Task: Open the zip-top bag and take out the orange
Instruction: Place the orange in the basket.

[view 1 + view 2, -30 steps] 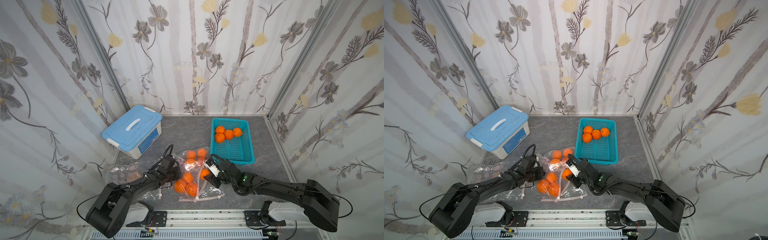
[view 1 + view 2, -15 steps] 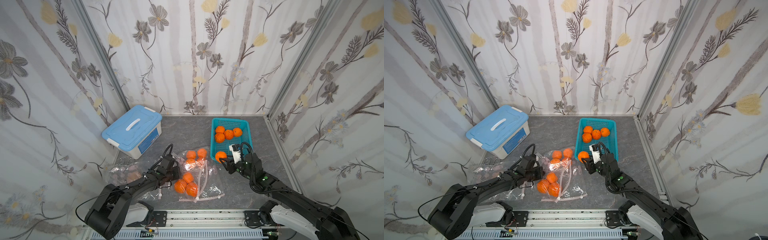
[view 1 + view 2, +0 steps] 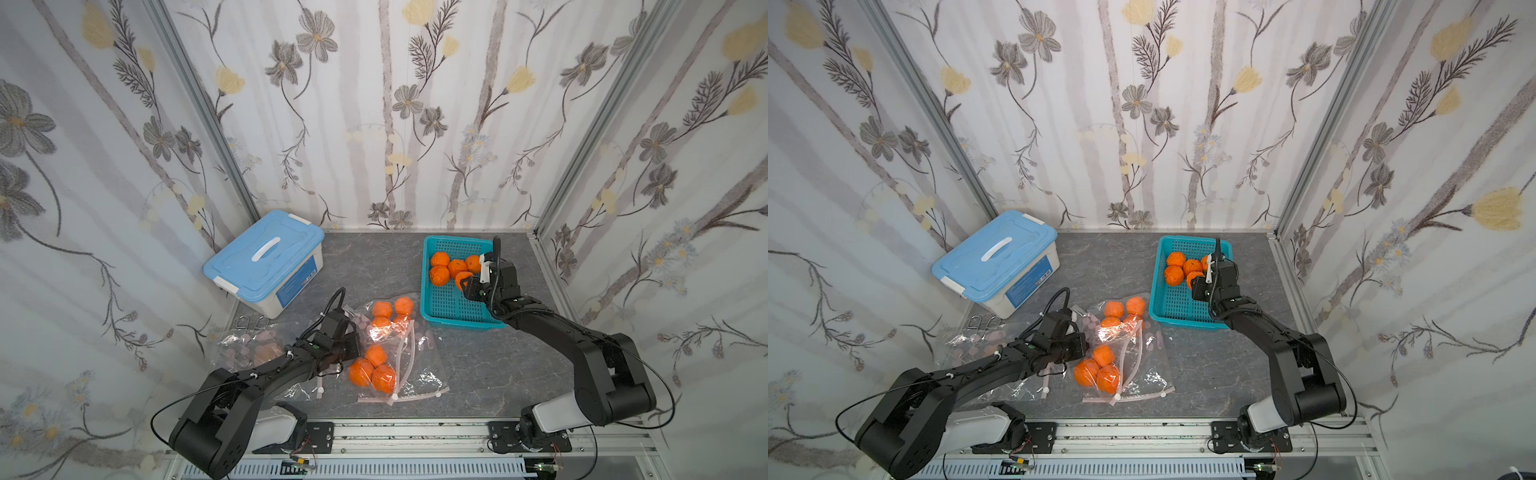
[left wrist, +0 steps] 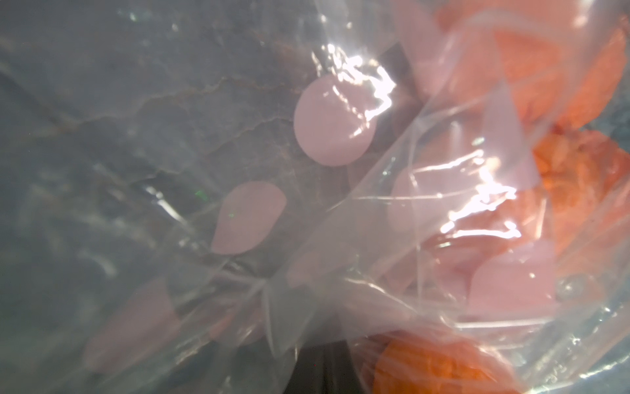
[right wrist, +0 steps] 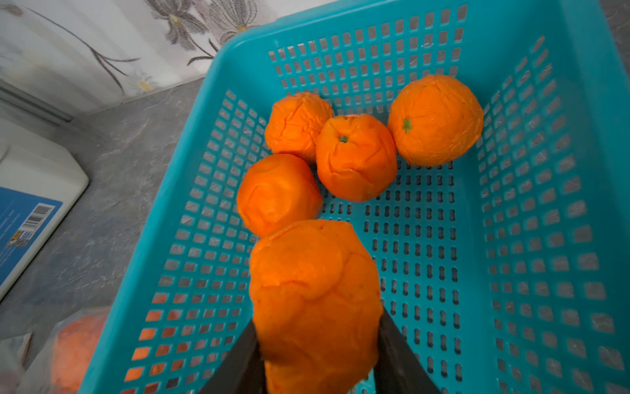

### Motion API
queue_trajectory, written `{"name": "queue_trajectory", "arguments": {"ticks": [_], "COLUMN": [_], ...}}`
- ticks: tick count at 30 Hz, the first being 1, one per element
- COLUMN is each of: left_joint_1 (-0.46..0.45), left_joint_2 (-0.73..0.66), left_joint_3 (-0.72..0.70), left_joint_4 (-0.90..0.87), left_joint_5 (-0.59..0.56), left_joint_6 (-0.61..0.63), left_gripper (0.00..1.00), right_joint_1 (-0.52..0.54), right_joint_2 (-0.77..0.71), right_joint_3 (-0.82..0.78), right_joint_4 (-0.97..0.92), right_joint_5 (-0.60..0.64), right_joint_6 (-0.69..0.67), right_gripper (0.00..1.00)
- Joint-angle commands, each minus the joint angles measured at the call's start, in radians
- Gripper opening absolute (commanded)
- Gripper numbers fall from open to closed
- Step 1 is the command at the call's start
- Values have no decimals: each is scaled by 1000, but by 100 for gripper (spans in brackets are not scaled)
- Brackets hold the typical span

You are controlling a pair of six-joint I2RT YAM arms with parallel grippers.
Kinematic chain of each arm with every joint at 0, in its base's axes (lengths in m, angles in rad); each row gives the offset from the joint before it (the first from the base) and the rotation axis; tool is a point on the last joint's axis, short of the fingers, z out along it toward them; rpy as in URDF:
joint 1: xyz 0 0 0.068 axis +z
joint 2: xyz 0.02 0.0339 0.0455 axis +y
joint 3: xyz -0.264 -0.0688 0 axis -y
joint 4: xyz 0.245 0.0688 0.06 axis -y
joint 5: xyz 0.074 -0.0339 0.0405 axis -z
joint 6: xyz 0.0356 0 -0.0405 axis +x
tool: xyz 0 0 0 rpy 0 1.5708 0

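Right gripper (image 3: 467, 284) has swung from the bag (image 3: 415, 370) to the basket (image 3: 453, 323), carrying the orange (image 5: 313, 290).

A second ago it was at the bag in the lower centre of both top views. Now it hangs over the basket right of centre, jaws clamped on the orange. The fruit is above bare mesh, just beside four oranges (image 5: 434, 119) lying towards the basket's upper end. The left gripper (image 3: 348, 348) has not shifted and is clenched on a fold at the bag's left edge, with more fruit inside. To finish well, I judge it should lower until the orange nearly meets the mesh, release over the free patch so the pile is not knocked, then lift straight up.
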Motion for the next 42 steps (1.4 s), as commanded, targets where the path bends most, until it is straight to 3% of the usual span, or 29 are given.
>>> {"name": "queue_trajectory", "arguments": {"ticks": [1, 17, 24, 28, 33, 38, 42], "left_joint_1": [2, 6, 6, 5, 5, 6, 6], "left_joint_2": [-3, 4, -6, -1, -3, -4, -5], "left_joint_3": [5, 6, 4, 4, 2, 1, 0], "left_joint_4": [3, 3, 1, 1, 2, 2, 2], "left_joint_5": [-5, 1, 1, 2, 1, 1, 0], "left_joint_6": [12, 18, 16, 15, 15, 14, 14], "left_gripper": [0, 0, 0, 0, 0, 0, 0], "right_joint_1": [-11, -25, -25, -26, -27, -25, 13], "right_joint_2": [81, 328, 373, 345, 260, 131, -59], "right_joint_3": [62, 252, 288, 284, 257, 211, 86], "right_joint_4": [-32, -48, -48, -58, -74, -116, -100], "right_joint_5": [44, 43, 22, 18, 30, 55, -100], "right_joint_6": [36, 65, 64, 61, 63, 51, 4], "right_gripper": [26, 28, 36, 53, 64, 63, 50]}}
